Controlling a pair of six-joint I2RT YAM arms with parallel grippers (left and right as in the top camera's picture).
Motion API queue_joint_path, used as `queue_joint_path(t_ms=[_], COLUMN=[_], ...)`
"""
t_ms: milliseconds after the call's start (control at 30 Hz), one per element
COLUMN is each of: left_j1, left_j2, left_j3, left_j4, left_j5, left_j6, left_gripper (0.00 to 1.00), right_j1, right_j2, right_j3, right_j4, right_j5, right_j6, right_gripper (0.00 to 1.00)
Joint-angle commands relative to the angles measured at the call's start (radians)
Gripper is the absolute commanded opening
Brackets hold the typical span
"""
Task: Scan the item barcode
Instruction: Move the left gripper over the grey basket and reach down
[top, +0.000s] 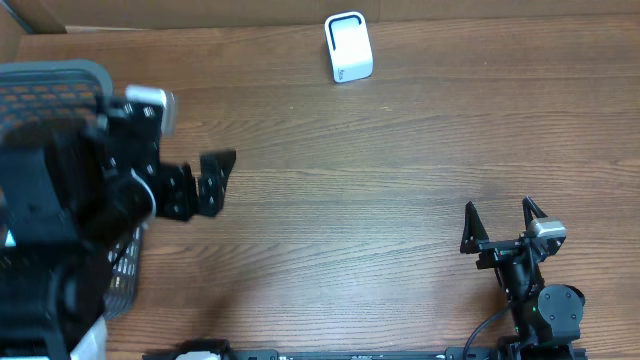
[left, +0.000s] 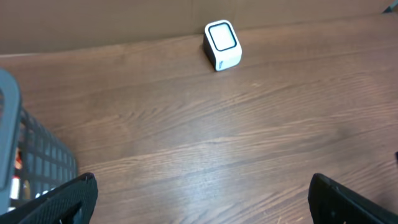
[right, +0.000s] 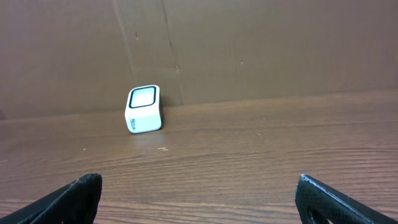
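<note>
White scanner (top: 348, 47) is waiting at the table's (top: 400, 150) far edge as left gripper (top: 213, 182) and right gripper (top: 498, 208) are empty, fingers spread.

Scanner (top: 348, 47) white – table (top: 380, 200) brown woodgrain – basket (top: 55, 71) grey.

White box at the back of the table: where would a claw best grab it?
Probably take the white box by its two flat side walls, coming down from above. It stands alone with both sides free, and its dark-rimmed window slants upward at the front, so that face is best left untouched.
</note>
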Motion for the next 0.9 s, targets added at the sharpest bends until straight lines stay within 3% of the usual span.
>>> queue_joint_path(t_ms=[0, 267, 400, 633, 867], left_j1=[-0.006, -0.005, 0.056, 0.390, 0.681], left_j2=[0.074, 0.123, 0.122, 0.120, 0.122], left_j3=[0.135, 0.146, 0.158, 0.159, 0.021], left_j4=[-0.054, -0.063, -0.106, -0.200, -0.128], left_j5=[0.009, -0.030, -0.246, -0.313, -0.314], left_j6=[0.027, 0.022, -0.170, -0.291, -0.359], left_gripper=[1.00, 1.00, 1.00, 1.00, 1.00], right_j1=[0.005, 0.005, 0.005, 0.005, 0.005], right_j2=[-0.012, -0.012, -0.012, -0.012, -0.012], right_j3=[-0.011, -0.011, -0.011, -0.011, -0.011], right_j4=[0.004, 0.004, 0.004, 0.004, 0.004], right_j5=[0.013, 0.013, 0.013, 0.013, 0.013], right_j6=[0.007, 0.007, 0.007, 0.007, 0.007], right_gripper=[1.00, 1.00, 1.00, 1.00, 1.00])
